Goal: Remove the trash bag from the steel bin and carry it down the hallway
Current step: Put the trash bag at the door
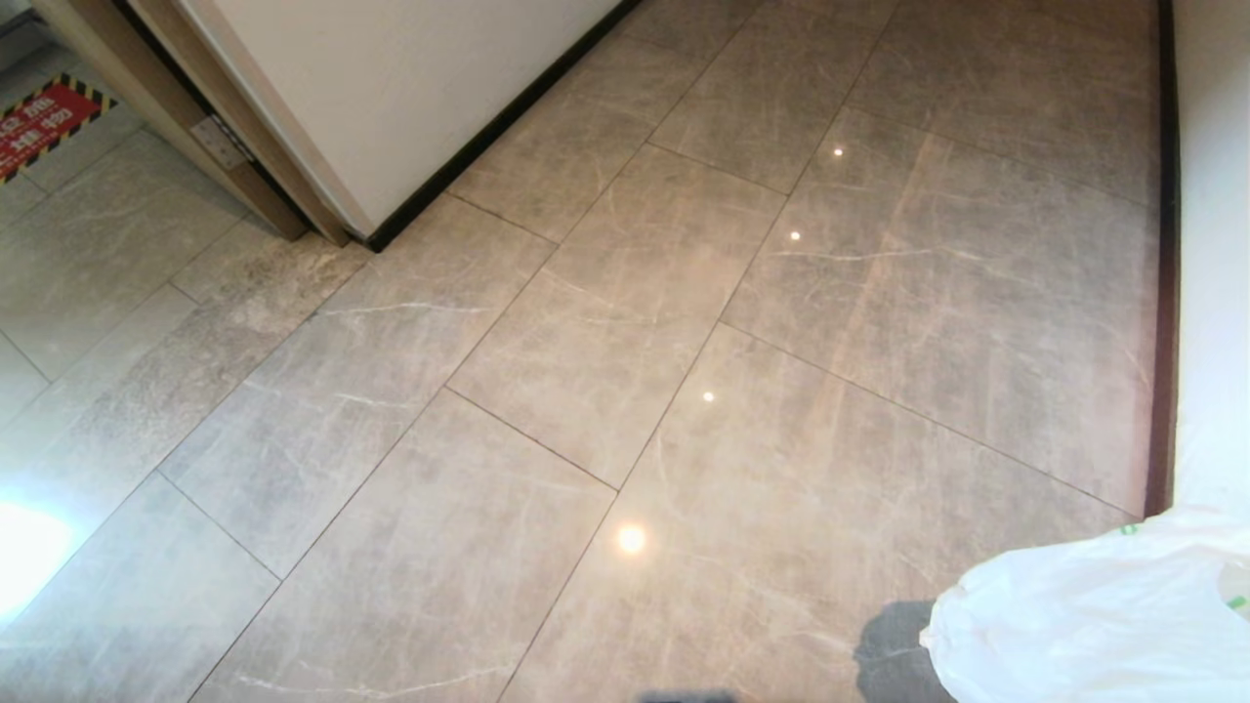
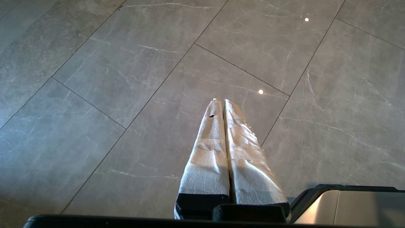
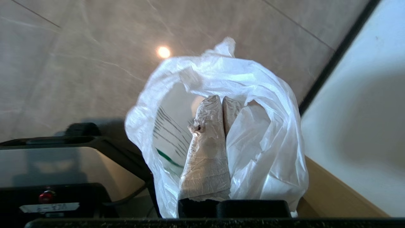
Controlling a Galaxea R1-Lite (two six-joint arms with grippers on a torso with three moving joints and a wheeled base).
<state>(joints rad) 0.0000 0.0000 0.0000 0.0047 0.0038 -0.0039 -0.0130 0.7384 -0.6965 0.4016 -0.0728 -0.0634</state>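
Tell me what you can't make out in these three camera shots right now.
- Trash bag: head view, cut off by the lower right edges; the right gripper is out of frame there.
- Bag's contents: right wrist view, hidden by crumpled plastic around the shut right gripper.
- Green print on the bag: too creased to read.
- Red floor sign: head view, cut by the left edge, text too small.
- Steel bin: in no view.
- Left gripper: shut, empty.

White trash bag (image 3: pixel 253 95), seemingly green-printed.

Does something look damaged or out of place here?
Only small wear: the tape wrapping on the right pincer is torn at one fingertip. The bag it grips looks intact, and nothing is spilled on the floor.
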